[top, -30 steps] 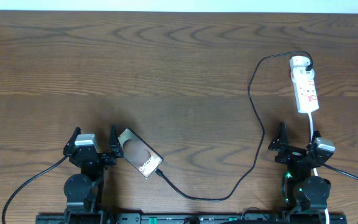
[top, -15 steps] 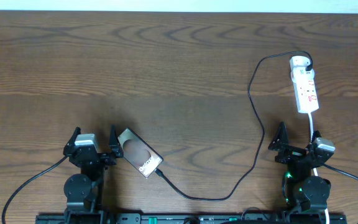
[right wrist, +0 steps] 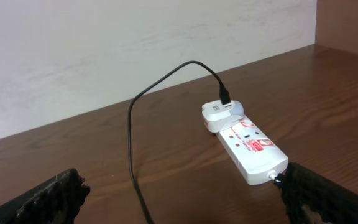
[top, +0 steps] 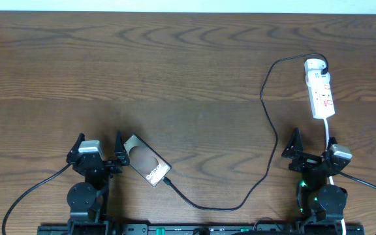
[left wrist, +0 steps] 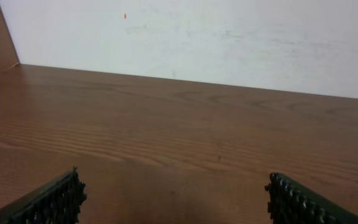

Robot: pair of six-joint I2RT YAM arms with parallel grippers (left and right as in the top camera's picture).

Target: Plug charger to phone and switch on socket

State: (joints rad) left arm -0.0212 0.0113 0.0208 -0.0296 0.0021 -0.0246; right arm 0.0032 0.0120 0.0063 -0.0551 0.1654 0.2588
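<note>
While my left claw (top: 98, 139) and right claw (top: 313, 140) hang wide open, empty, the phone (top: 145, 160) lies just beside the left one, cable (top: 262, 98) tip at its end.

black arms (top: 83, 193), grey wrist cams (top: 91, 147), ribbed dark fingers (left wrist: 55, 199), green leds (top: 314, 200) on r base.

Dark brown wood-grain table (top: 175, 72) filling the overhead view, plain white wall (left wrist: 229, 43) with faint scuffs behind its far edge, even soft light
</note>
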